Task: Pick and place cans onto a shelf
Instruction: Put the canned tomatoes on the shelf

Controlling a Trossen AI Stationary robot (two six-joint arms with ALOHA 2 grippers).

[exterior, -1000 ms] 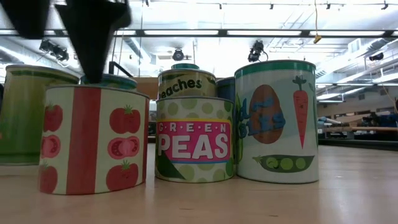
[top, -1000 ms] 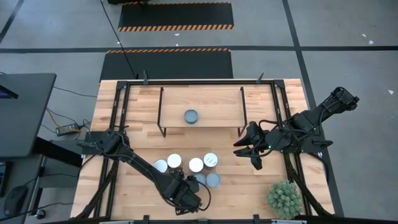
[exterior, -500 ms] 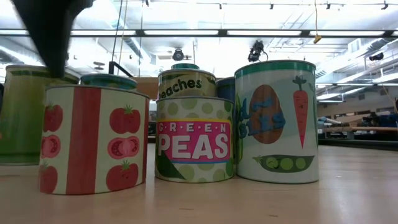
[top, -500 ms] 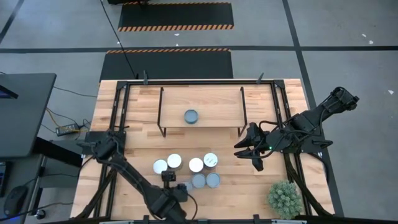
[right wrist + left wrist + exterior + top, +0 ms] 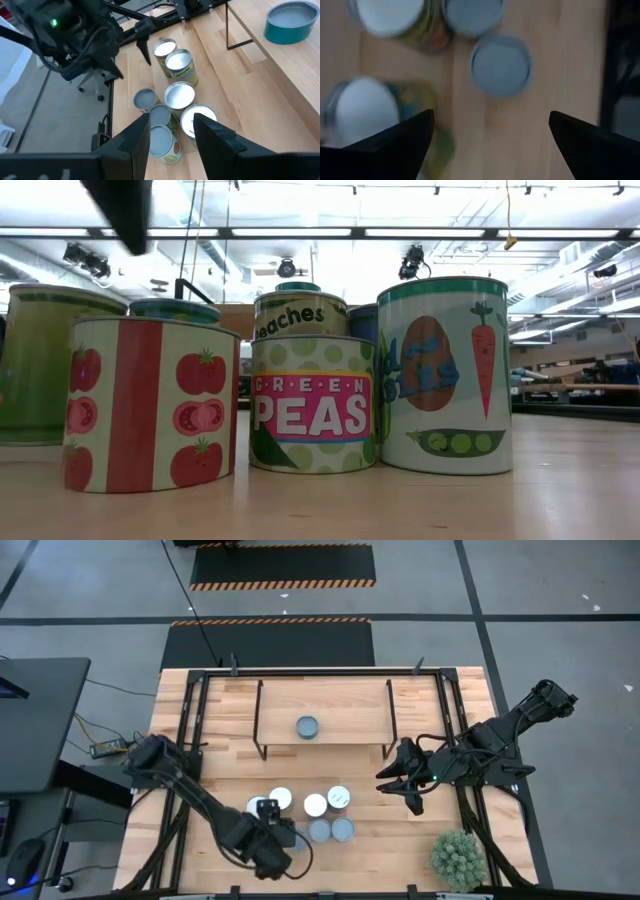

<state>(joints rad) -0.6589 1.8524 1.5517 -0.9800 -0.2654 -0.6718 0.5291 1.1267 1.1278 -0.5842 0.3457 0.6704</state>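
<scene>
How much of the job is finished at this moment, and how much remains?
Done: one blue-grey can stands on the shelf. In hand: nothing is held; the left gripper, open, hovers over the cluster of cans at the table's front. The right gripper waits empty beside the shelf's right end. Left: the cluster's seven cans are not yet on the shelf.

1. The left gripper (image 5: pixel 268 808) now hangs over the near-left cans (image 5: pixel 281 798), farther from the desk's (image 5: pixel 225 715) front edge than a second ago.
2. In the low view its dark tip sits higher and farther from the tomato can (image 5: pixel 150 404) than half a second ago.
</scene>
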